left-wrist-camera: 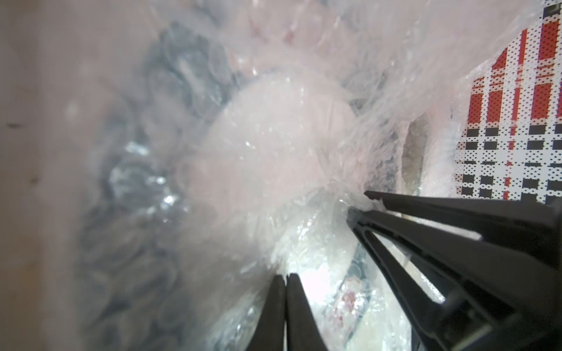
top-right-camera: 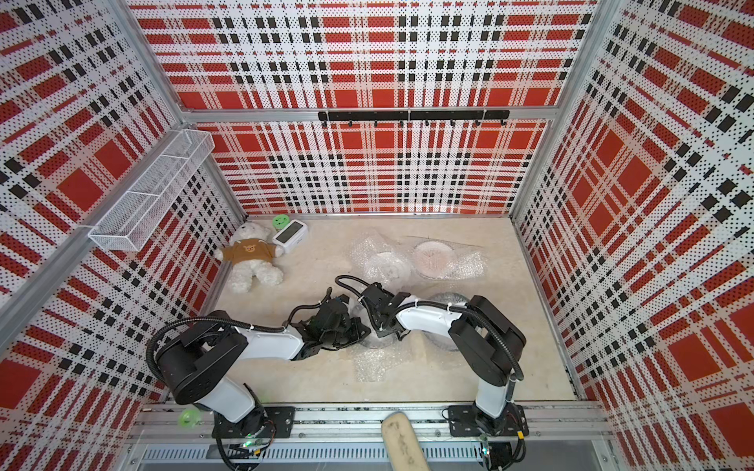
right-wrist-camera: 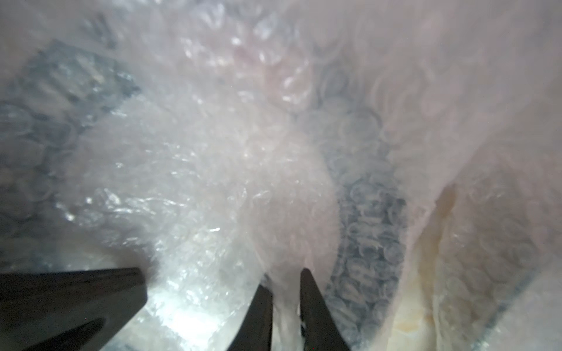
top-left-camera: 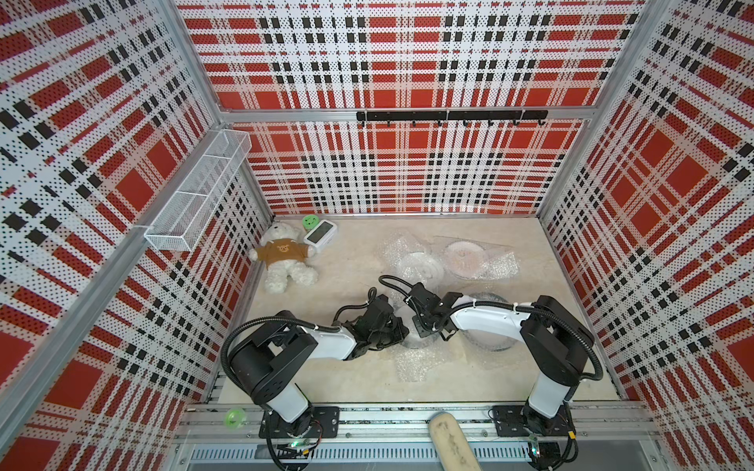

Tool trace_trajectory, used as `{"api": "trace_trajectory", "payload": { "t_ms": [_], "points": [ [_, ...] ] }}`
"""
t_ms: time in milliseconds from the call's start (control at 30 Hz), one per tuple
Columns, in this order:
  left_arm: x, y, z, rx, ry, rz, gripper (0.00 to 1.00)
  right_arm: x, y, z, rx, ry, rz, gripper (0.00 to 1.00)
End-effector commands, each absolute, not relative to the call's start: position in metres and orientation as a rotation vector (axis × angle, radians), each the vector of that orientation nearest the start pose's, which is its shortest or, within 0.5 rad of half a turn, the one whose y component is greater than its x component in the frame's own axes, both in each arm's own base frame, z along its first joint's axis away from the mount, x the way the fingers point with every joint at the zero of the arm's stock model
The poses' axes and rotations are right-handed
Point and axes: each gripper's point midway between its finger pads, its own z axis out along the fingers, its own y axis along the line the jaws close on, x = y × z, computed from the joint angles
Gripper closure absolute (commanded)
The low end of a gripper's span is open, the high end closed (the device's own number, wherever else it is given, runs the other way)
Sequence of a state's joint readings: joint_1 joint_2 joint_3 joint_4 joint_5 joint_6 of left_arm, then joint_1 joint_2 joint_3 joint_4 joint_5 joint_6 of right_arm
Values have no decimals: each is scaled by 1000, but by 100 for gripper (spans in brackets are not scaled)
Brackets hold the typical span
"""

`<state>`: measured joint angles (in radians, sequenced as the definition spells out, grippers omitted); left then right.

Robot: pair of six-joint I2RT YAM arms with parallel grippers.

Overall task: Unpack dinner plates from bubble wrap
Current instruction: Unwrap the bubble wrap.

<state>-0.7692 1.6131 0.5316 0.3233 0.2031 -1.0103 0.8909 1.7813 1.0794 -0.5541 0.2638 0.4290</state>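
Your left gripper (left-wrist-camera: 285,275) has fingers pressed together; caught film can't be made out. Your right gripper (right-wrist-camera: 284,278) pinches clear crinkly bubble wrap (right-wrist-camera: 213,158) veiling the white, dark-banded round plate (left-wrist-camera: 267,146) mid beige table (top-left-camera: 326,367).

A: Where's the teddy bear (top-left-camera: 285,261)?
B: Far left corner of the bench (top-left-camera: 347,379); the clock (top-left-camera: 320,236) sits just right of its head.
A: And the plates (top-left-camera: 465,255)?
B: Two side by side in bubble wrap (top-left-camera: 497,261), toward the back, right of centre; a third bundle (top-left-camera: 412,344) in front of them; a loose sheet (top-left-camera: 412,363) nearest the front.
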Motion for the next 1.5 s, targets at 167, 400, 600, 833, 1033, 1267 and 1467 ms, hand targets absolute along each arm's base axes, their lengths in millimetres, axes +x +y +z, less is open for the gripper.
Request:
{"api": "trace_trajectory", "payload": {
  "t_ms": [167,400,600,833,1033,1267,1467],
  "points": [
    [228,-259,-17,-270,2712,-871,92,283,278,44,-543,2623,19,92],
    [224,-255,-22,-283,2727,-852,92,290,281,52,-512,2593,45,100],
    [219,-247,-28,-307,2744,-825,93,298,275,56,-364,2607,187,100],
    [216,-242,-32,-330,2762,-791,93,307,254,61,-200,2601,297,100],
    [213,-238,-40,-353,2788,-753,94,309,251,61,-151,2598,338,100],
    [212,-238,-41,-348,2796,-746,93,314,241,60,-84,2593,376,100],
    [210,-232,-44,-367,2802,-713,94,321,237,69,-61,2561,392,100]
  ]
}}
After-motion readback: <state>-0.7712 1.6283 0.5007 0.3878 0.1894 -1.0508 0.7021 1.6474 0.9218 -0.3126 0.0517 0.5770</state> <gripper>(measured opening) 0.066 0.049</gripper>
